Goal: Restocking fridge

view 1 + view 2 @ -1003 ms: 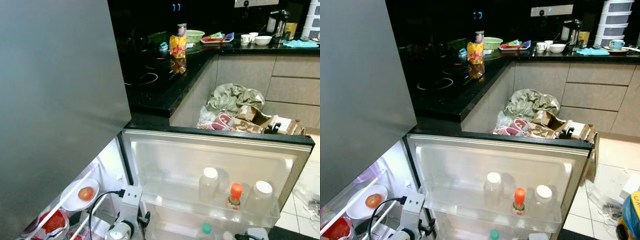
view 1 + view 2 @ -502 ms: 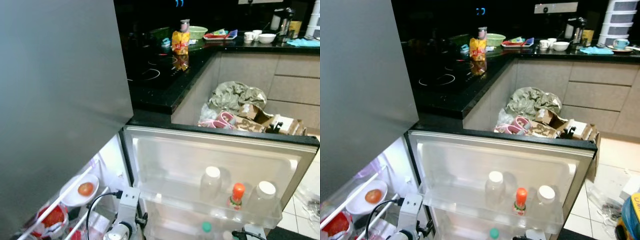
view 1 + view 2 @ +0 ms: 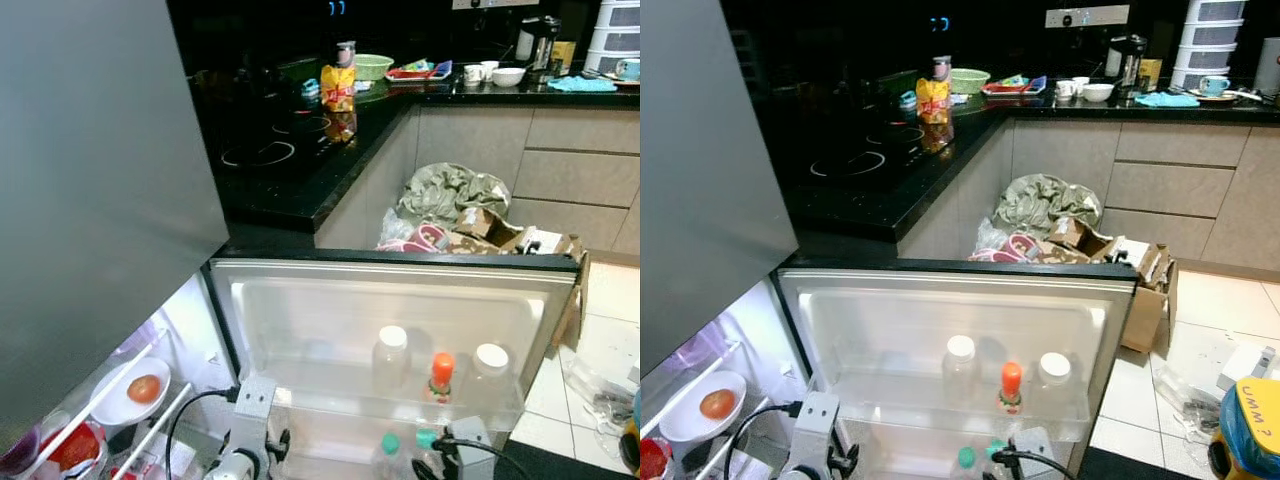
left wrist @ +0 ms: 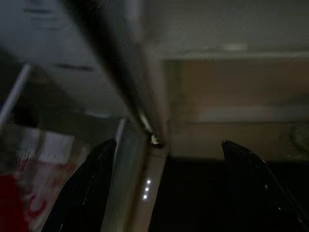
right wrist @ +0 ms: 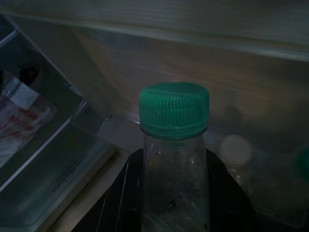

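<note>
My right claw (image 5: pixel 174 193) grips a clear bottle with a green cap (image 5: pixel 174 110), low by the fridge door shelf (image 3: pixel 400 415). I should set it down gently, upright, clear of the orange-capped bottle (image 3: pixel 441 375) at 12 o'clock. My left claw (image 4: pixel 164 193) is spread open, empty. My wrist sees the cap close; my head sees the whole door.

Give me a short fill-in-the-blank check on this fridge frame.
1. The bottle between the right tool's fingers has a ____ cap.
2. On the door shelf, the small bottle between two white-capped jars has an ____ cap.
3. The white plate inside the fridge holds a ____.

Missing words: green; orange; tomato
</note>
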Robot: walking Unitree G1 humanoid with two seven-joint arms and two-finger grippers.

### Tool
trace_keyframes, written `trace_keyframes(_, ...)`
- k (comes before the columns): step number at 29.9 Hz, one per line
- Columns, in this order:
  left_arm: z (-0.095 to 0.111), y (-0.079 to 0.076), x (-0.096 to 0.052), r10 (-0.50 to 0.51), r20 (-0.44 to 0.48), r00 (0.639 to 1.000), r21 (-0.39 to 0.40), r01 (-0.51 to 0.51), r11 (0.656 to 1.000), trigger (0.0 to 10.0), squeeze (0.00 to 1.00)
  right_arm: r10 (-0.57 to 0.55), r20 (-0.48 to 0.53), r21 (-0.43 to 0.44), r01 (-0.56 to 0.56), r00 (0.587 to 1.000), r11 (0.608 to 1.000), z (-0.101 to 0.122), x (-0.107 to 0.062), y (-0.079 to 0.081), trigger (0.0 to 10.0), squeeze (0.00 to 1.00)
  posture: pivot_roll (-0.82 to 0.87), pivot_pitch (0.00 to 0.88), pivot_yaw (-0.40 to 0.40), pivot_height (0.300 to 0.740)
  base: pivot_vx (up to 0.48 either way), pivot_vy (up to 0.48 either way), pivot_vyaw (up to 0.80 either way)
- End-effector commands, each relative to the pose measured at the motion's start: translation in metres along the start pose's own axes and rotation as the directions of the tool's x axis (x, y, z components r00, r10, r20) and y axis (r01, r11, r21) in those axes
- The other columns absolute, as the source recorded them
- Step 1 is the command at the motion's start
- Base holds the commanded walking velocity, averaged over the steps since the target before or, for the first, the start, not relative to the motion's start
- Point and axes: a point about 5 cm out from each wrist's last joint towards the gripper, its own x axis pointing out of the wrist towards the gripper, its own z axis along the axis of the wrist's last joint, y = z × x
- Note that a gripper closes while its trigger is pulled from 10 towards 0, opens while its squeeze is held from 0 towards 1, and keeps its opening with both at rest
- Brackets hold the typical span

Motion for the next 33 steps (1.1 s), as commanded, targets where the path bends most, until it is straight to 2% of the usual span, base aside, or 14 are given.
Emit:
trace_keyframes(1, -0.006, 0.012, -0.004, 0.033, -0.011, 0.999, 0.0, -0.033, 0.999, 10.0, 0.0, 0.001, 0.004, 0.015, -0.001, 1.0, 1.0, 0.002, 0.001, 0.001, 10.0, 0.0, -0.03, 0.058, 0.053, 0.74, 0.0, 0.0, 0.0)
trace_keyframes(2, -0.008, 0.016, -0.005, 0.04, -0.018, 0.999, -0.001, -0.04, 0.999, 10.0, 0.0, 0.027, 0.001, 0.037, -0.027, 1.0, 0.999, 0.001, 0.002, 0.003, 10.0, 0.0, -0.03, 0.06, 0.053, 0.74, 0.0, 0.0, 0.0)
trace_keyframes(8, -0.01, 0.02, -0.006, 0.044, -0.024, 0.999, 0.01, -0.044, 0.999, 10.0, 0.0, 0.094, 0.011, 0.047, -0.094, 0.996, 0.994, 0.004, 0.005, 0.013, 10.0, 0.0, -0.02, 0.069, 0.062, 0.74, 0.0, 0.0, 0.0)
trace_keyframes(13, -0.011, 0.021, -0.006, 0.041, -0.04, 0.998, 0.026, -0.04, 0.999, 10.0, 0.0, 0.139, 0.021, -0.008, -0.138, 0.99, 0.99, 0.01, 0.01, 0.022, 10.0, 0.0, -0.01, 0.078, 0.077, 0.74, 0.0, 0.052, 0.0)
trace_keyframes(27, -0.002, 0.016, -0.003, 0.01, -0.024, 1.0, 0.045, -0.008, 0.999, 10.0, 0.0, 0.051, 0.041, -0.026, -0.05, 0.998, 0.998, 0.016, 0.009, 0.01, 10.0, 0.0, -0.01, 0.079, 0.088, 0.74, 0.0, 0.469, 0.0)
trace_keyframes(33, 0.0, 0.011, -0.002, -0.024, -0.014, 1.0, 0.077, 0.025, 0.997, 10.0, 0.0, 0.024, 0.049, -0.025, -0.022, 0.999, 0.999, 0.016, 0.006, 0.005, 10.0, 0.0, -0.01, 0.081, 0.098, 0.74, 0.0, 0.0, 0.0)
